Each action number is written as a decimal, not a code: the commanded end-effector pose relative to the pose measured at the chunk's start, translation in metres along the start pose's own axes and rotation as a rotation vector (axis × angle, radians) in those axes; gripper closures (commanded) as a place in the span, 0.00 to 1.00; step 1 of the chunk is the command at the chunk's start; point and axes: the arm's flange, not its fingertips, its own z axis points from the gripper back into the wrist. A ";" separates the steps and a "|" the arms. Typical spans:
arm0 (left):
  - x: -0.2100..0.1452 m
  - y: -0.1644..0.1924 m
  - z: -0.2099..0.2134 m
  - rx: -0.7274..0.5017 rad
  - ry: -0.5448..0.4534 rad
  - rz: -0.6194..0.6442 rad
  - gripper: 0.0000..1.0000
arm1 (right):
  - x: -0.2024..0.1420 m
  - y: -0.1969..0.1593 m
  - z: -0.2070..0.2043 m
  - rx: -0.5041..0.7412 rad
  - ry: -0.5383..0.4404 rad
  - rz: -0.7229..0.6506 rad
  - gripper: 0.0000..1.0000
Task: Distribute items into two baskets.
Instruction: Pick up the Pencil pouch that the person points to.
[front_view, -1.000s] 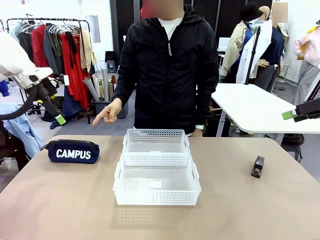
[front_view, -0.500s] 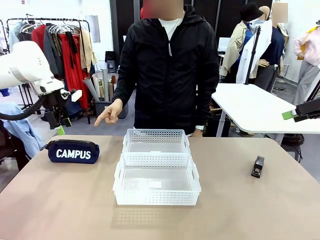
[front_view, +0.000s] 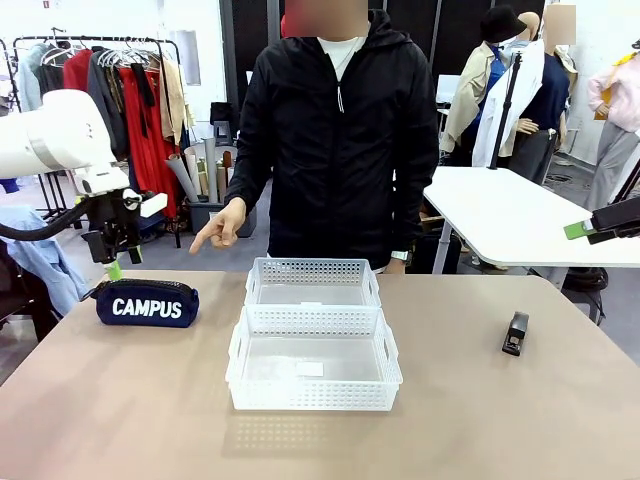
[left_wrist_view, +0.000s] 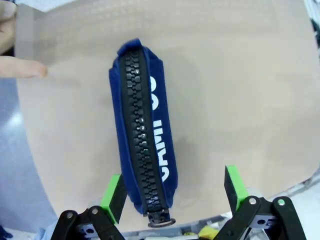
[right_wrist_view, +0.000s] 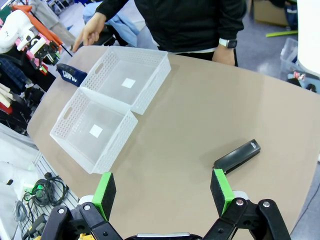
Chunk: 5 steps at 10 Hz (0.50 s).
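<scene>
left gripper, jaws spread and empty, hovers over the pouch by the table's left edge; stapler sits near the right edge, both baskets mid-table empty, nothing sorted yet.

A robotics lab set up in a clothing workroom is indicated. A white robot arm is seen at the left of the near tan table. At the far left, garments are hung on a clothes rack, with rolls stood beside it. A white worktable is placed far right, and cables are left on the floor.
</scene>
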 end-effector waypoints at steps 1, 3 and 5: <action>0.001 0.009 -0.002 0.030 0.028 -0.046 0.00 | 0.001 -0.001 0.000 0.018 -0.017 0.004 0.00; 0.002 0.015 -0.009 0.111 0.015 -0.085 0.00 | 0.001 -0.001 0.000 0.018 -0.017 0.004 0.00; -0.002 0.014 -0.022 0.132 0.013 -0.097 0.00 | 0.001 -0.001 0.000 0.018 -0.017 0.004 0.00</action>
